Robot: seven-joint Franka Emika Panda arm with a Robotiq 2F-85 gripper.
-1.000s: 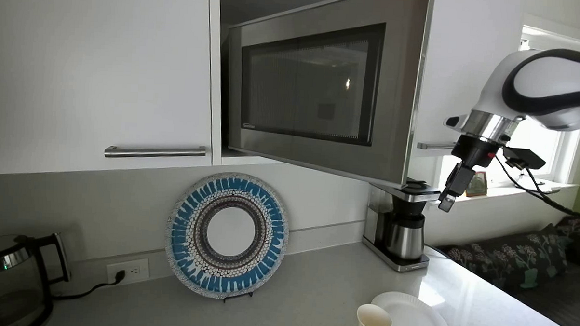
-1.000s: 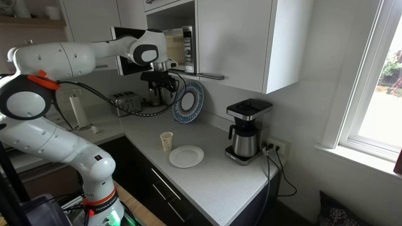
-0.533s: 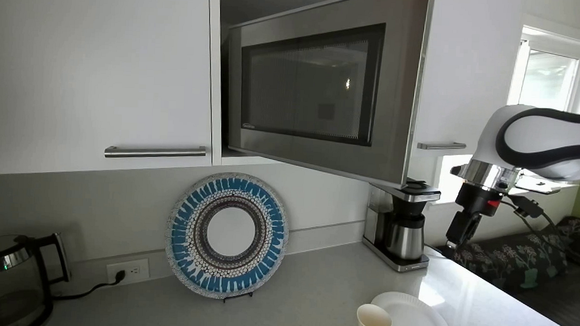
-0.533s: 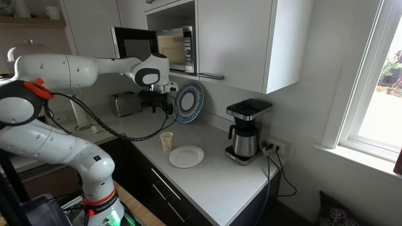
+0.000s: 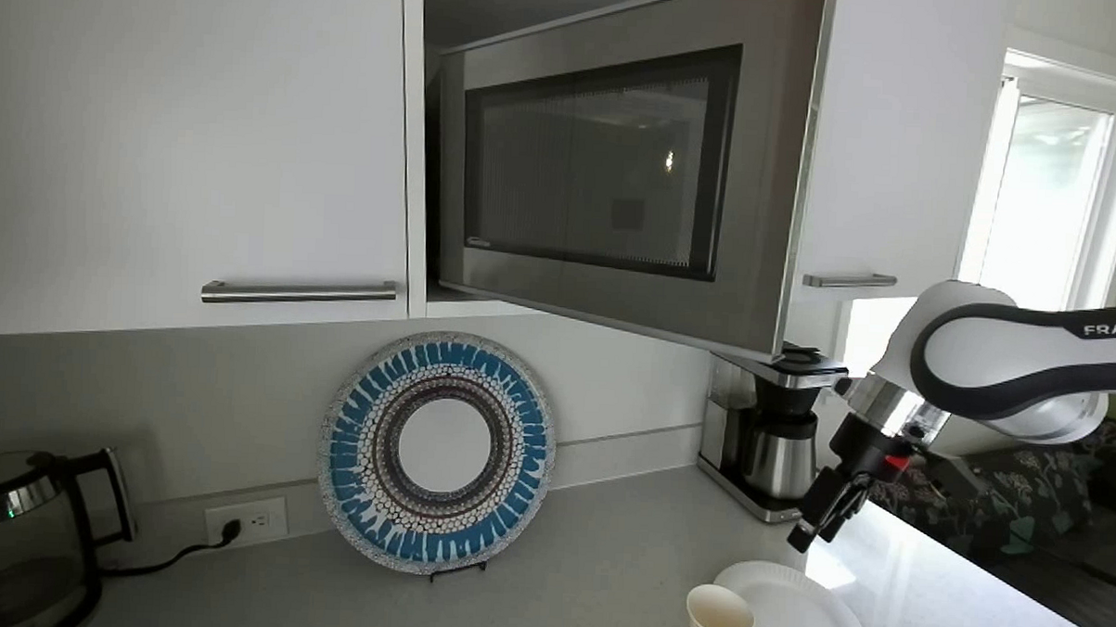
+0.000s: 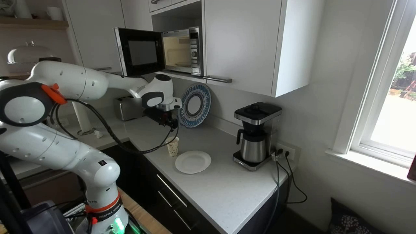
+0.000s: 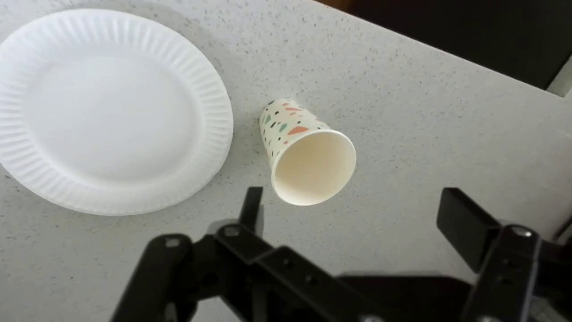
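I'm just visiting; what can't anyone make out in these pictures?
Paper cup: base below the bottom edge in an exterior view.
Paper plate: one side past the wrist view's left edge.
Claw: rear past the wrist view's bottom edge.
Toaster: partly behind the robot arm in an exterior view.
Microwave door: open, it hides the interior in an exterior view.

wrist view: plate point(image 7: 111, 116) left of cup point(image 7: 308, 154), just beside it, both on counter point(image 7: 402, 143) | gripper point(image 7: 351, 192) above counter | in an exterior view: coffee maker point(image 6: 255, 136) on counter, right of plate | disc point(image 6: 194, 105) behind cup | toaster point(image 6: 127, 109) left of disc | microwave point(image 6: 183, 50) above disc, in niche point(image 6: 177, 19), left of cabinet point(image 6: 242, 45)
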